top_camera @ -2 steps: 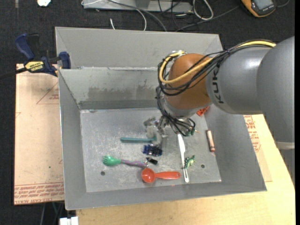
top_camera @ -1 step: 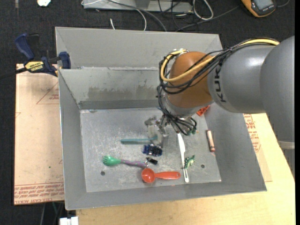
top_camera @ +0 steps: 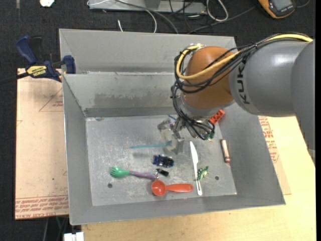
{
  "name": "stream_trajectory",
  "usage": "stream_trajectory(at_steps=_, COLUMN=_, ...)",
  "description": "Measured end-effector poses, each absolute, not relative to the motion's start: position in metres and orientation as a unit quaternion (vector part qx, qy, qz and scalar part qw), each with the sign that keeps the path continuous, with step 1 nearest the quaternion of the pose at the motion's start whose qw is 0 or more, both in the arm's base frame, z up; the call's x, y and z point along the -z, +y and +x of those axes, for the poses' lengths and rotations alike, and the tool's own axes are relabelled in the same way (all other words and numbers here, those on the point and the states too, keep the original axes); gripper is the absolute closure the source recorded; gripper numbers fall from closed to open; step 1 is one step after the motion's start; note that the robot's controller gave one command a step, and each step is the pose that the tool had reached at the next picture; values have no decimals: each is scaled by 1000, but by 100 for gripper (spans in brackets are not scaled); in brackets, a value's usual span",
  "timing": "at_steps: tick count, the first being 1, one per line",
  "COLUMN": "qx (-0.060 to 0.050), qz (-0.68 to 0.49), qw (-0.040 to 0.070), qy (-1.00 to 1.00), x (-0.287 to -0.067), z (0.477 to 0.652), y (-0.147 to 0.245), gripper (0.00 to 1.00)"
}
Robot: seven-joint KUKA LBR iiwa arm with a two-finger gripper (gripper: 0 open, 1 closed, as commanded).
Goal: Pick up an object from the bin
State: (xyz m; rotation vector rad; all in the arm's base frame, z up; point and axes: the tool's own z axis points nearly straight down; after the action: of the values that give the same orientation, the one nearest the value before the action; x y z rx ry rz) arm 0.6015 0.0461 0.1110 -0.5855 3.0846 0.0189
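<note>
Gripper (top_camera: 172, 136) hangs low, just left of the knife (top_camera: 194, 165) | how wide it stands: cannot tell | teal stick (top_camera: 149, 146) lies at its tip, farther left of the knife | blue bit (top_camera: 163, 160) between stick and knife.

Bare bin floor (top_camera: 108, 139) left of pincer (top_camera: 173, 134), blue thing (top_camera: 163, 160) just in front, white knife (top_camera: 194, 164) to its right, red spoon (top_camera: 171, 188) beyond.

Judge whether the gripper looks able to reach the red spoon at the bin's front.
Probably yes: the red spoon lies flat with nothing on top, and the gripper is farther back in the bin. The white knife near the handle's end might crowd a grasp there.
</note>
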Motion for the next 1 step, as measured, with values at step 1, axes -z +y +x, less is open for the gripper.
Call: stream_trajectory(at_steps=1, qx=-6, qz=-186, qw=6, qy=982, x=-136, z=604, y=47, gripper=100)
